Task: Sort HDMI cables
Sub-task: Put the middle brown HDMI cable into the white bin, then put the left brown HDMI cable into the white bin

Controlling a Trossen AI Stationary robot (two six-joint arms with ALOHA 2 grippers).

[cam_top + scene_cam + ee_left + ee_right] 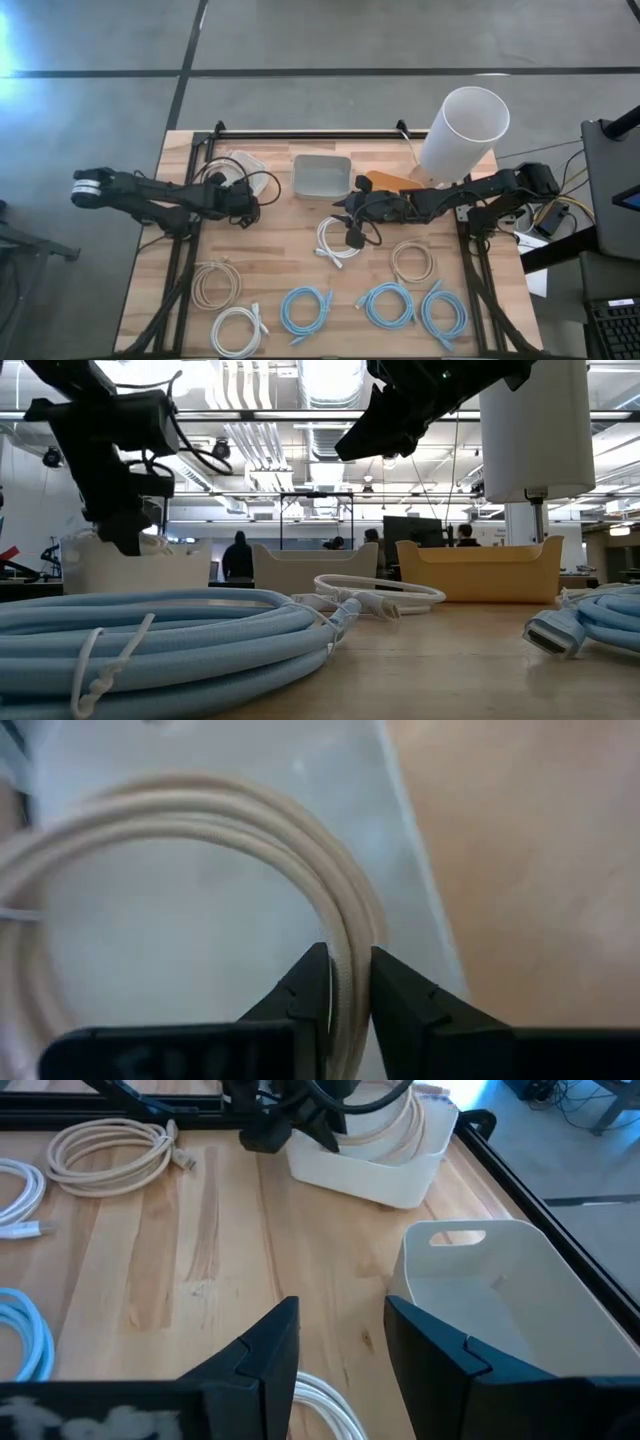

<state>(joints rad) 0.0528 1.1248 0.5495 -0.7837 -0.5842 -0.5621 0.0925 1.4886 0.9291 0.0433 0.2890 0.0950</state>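
Observation:
My left gripper (243, 208) reaches down into a white bin (232, 165) at the table's far left. It is shut on a beige HDMI cable coil (200, 810) inside that bin. My right gripper (340, 1330) hovers open at mid-table beside a grey bin (500, 1300), well above a white coil (335, 240) that lies flat on the wood. Along the near half lie a beige coil (215, 283), a white coil (238, 330), three light-blue coils (305, 310) (388, 305) (442, 315) and another beige coil (412, 262). My left gripper has a stretch of the beige coil's loop (347, 955) pinched between its two fingers, which lie across the strands. The fingers come from above, slanting down into the bin. The rest of the loop curves away over the white bin's floor (200, 930).
A yellow bin (385, 182) stands at the far right, partly under a tall white cylinder (462, 125). A black rail (310, 133) runs along the table's far edge. Bare wood (280, 250) lies between the bins and the near row of coils. People show in the room beyond.

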